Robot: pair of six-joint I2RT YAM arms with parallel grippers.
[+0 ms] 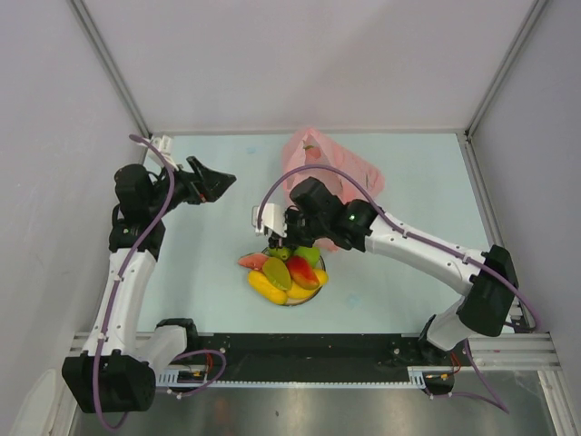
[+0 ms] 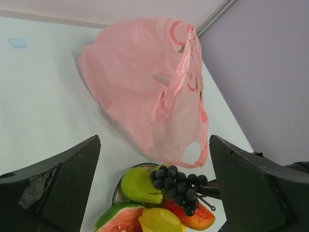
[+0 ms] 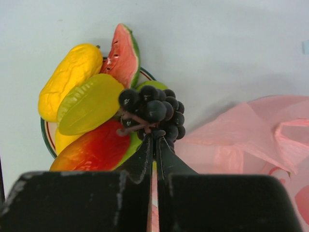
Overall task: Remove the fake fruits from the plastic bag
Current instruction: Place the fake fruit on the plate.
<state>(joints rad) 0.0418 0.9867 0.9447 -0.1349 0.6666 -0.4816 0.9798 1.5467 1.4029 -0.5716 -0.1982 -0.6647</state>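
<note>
Grapes point(image 3: 153, 107) are pinched by the stem in our right gripper point(image 3: 154, 137), clamped tight, just over the other fruits point(image 1: 283, 274) heaped on the plate point(image 3: 45, 137). At 1 o'clock from the plate the bag point(image 1: 340, 168) lies slumped. At 10 o'clock our left gripper point(image 1: 216, 179) hovers, jaws apart.

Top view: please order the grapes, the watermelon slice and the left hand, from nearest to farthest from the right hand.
1. The grapes: held by the stem in the right hand, over the plate.
2. The watermelon slice: at the plate's left edge.
3. The left hand: open, far off to the left.
</note>
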